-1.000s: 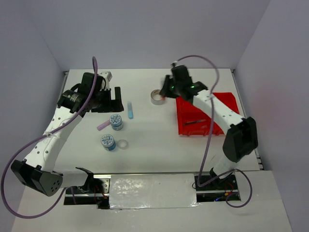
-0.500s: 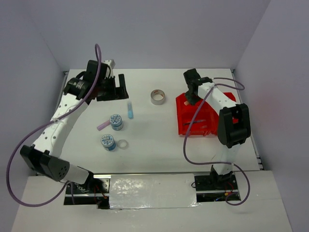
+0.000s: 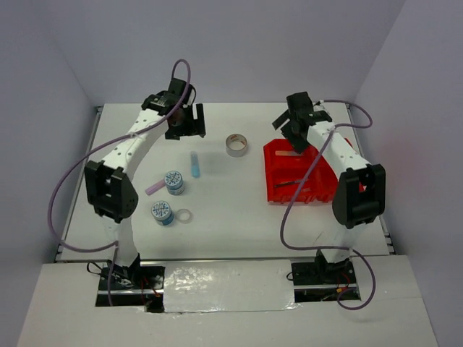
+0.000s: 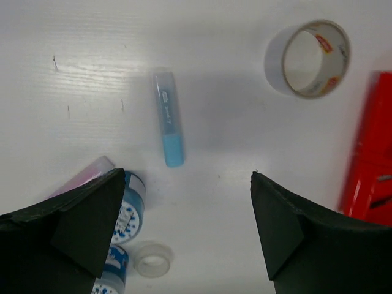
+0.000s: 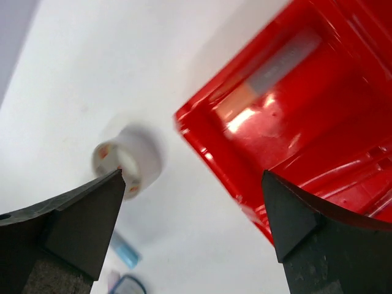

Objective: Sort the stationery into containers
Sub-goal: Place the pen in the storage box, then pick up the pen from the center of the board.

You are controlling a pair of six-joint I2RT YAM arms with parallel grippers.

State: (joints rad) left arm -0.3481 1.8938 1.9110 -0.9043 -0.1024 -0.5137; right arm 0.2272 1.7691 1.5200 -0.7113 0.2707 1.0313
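The red tray [image 3: 340, 155] stands at the right, with an orange-ended marker [image 3: 289, 154] in its far-left compartment and a thin pen [image 3: 293, 182] nearer. My right gripper [image 3: 289, 129] hovers open and empty over the tray's far-left corner [image 5: 294, 122]; the marker [image 5: 269, 73] lies blurred below. The grey tape roll [image 3: 236, 144] sits mid-table. My left gripper [image 3: 188, 121] is open and empty, high above the light-blue marker [image 4: 169, 118]. A lilac marker [image 3: 155, 187], two patterned jars [image 3: 173, 181] [image 3: 161, 212] and a clear tape ring [image 3: 184, 215] lie at the left.
White walls close the table at the back and both sides. The left wrist view shows the tray's edge [image 4: 367, 165] at far right and the grey tape roll [image 4: 308, 58] at upper right. Purple cables loop off both arms.
My right gripper moved from beside the grey tape roll to over the tray and opened; the orange-ended marker now lies in the tray. The left arm swung right along the back.
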